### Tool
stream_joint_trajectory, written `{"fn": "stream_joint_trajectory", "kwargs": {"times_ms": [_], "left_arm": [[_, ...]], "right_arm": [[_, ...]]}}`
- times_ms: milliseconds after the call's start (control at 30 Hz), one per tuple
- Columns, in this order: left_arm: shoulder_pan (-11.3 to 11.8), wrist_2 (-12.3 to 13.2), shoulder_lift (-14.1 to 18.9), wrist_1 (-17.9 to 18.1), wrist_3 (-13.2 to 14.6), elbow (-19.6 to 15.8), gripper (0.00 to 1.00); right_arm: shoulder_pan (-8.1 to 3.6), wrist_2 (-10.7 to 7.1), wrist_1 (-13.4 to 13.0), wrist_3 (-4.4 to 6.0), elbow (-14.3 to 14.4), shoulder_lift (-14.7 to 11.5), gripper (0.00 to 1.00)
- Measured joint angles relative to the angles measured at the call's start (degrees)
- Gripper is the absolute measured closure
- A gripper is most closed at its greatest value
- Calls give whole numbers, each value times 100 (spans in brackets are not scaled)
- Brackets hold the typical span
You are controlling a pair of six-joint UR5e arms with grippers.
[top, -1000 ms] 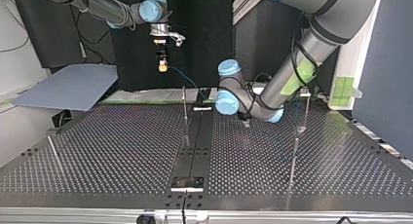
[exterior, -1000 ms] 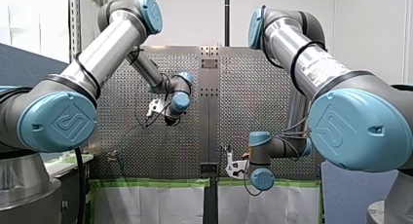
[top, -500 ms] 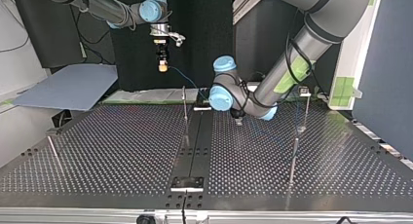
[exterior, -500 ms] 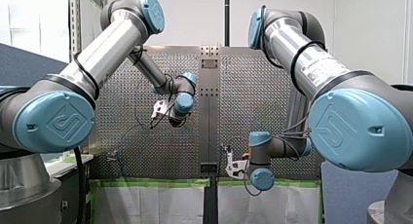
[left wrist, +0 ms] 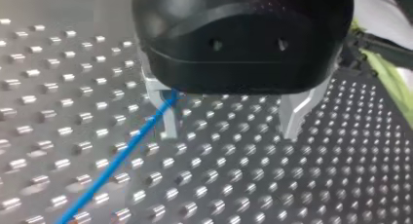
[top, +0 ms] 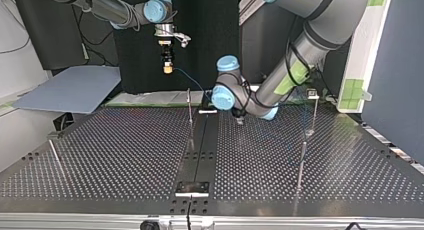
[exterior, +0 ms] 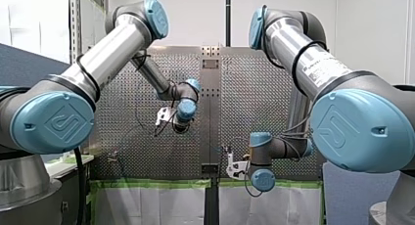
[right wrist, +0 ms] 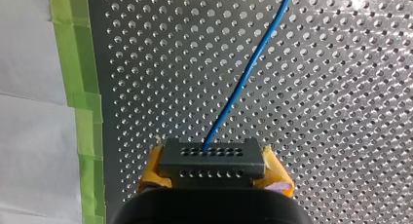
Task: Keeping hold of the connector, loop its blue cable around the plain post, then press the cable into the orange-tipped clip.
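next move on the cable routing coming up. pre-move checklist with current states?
1. Connector grip: ok. My right hand is shut on the connector, with yellow pads on both sides.
2. Cable at the connector: ok. The blue cable leaves it ahead over the perforated table, with no kink visible.
3. Left hand on cable: not ok. My left hand is open; the cable runs against one of its fingers, unclamped.
4. Loop round a post: cannot tell. In the top view the cable is too thin to follow past the middle post.
5. Locate the orange-tipped clip: cannot tell. No view shows an orange tip on a clip.
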Motion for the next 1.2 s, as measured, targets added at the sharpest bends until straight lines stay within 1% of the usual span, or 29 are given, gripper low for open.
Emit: {"fn": "stream_joint_trajectory", "kwargs": {"times_ms": [233, 500, 600, 700, 800, 933, 1200], "left_arm": [[-89, 256, -370, 246, -196, -4, 0], [-198, 317, -503, 296, -197, -46, 0], [-249, 325, -624, 305, -164, -46, 0], [-313, 372, -759, 354, -188, -49, 0], [-372, 474, -828, 446, -282, -54, 0], [-426, 673, -849, 543, -448, -56, 0], [-460, 1019, -850, 599, -776, -81, 0]], "right_arm": [[2, -15, 12, -18, -1, 1, 100], [8, -41, 14, -25, -1, 0, 100], [10, -54, 14, -26, -1, 0, 100], [10, -58, 13, -31, -1, 0, 100], [11, -61, 22, -40, -1, 0, 100], [11, -62, 29, -56, -2, 0, 100], [11, -70, 28, -104, -7, 0, 100]]}}
